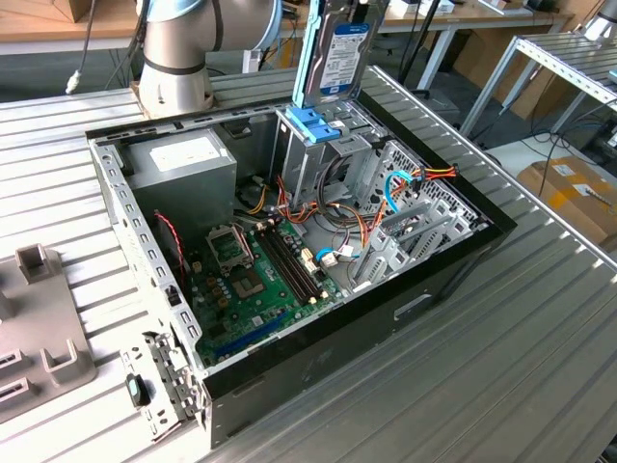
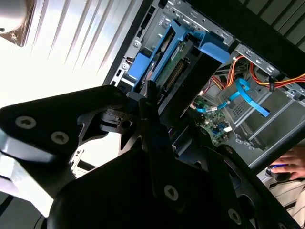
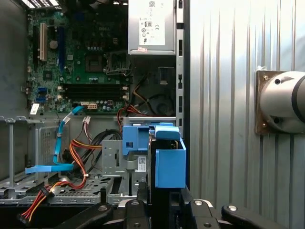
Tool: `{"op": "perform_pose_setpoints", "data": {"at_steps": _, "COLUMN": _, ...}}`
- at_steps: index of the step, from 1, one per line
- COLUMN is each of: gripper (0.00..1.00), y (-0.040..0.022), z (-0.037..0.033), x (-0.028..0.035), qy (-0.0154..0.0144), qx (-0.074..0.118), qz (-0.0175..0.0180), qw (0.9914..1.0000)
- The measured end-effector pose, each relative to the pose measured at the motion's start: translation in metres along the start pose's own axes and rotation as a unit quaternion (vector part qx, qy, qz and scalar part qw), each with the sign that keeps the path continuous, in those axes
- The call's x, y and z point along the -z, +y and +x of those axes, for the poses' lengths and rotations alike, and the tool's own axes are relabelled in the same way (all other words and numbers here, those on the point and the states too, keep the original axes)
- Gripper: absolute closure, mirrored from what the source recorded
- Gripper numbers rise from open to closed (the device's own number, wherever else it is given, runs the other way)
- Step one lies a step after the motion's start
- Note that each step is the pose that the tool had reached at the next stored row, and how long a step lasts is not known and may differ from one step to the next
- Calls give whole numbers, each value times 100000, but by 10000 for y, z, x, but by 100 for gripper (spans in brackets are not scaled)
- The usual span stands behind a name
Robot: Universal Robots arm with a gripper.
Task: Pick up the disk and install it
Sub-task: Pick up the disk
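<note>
Above the open PC case [image 1: 453, 275] mid-bench, the disk [image 1: 339, 48] hangs upright, the gripper [image 3: 164, 194] clamped on its upper end.

L to R in the exterior view: grey moulded fixture plate [image 1: 39, 333] at the left edge of the ribbed aluminium bench [image 1: 525, 338]; matt sheet-metal PSU box [image 1: 188, 166] in the case's far corner; green motherboard [image 1: 253, 280] w/ black RAM slots; tall bare-steel drive cage [image 1: 301, 169] topped by a glossy blue plastic bracket [image 1: 310, 123], the disk's lower end just over it, contact can't be told; orange-red wire loom [image 1: 429, 176] beyond. The disk is a flat silver-grey slab w/ blue-white label and light-blue plastic rails. Judged: pick-up done, install in hand, not yet seated. Seating prob. calls for rails square w/ the cage guides, a straight push, wires kept clear.
</note>
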State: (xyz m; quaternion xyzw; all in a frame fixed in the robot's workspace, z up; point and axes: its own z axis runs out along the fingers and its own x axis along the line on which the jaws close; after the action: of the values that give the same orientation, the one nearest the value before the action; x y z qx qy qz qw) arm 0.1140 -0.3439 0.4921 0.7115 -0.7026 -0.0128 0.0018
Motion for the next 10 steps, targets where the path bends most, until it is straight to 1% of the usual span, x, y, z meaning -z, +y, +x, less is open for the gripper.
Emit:
{"op": "perform_pose_setpoints", "data": {"at_steps": 6, "gripper": 65, "y": -1, "z": 11, "x": 1, "qy": 4, "qx": -2, "qz": 0, "qw": 100000}}
{"op": "perform_pose_setpoints", "data": {"at_steps": 10, "gripper": 65, "y": -1, "z": 45, "x": 1, "qy": 1, "qx": -1, "qz": 1, "qw": 100000}}
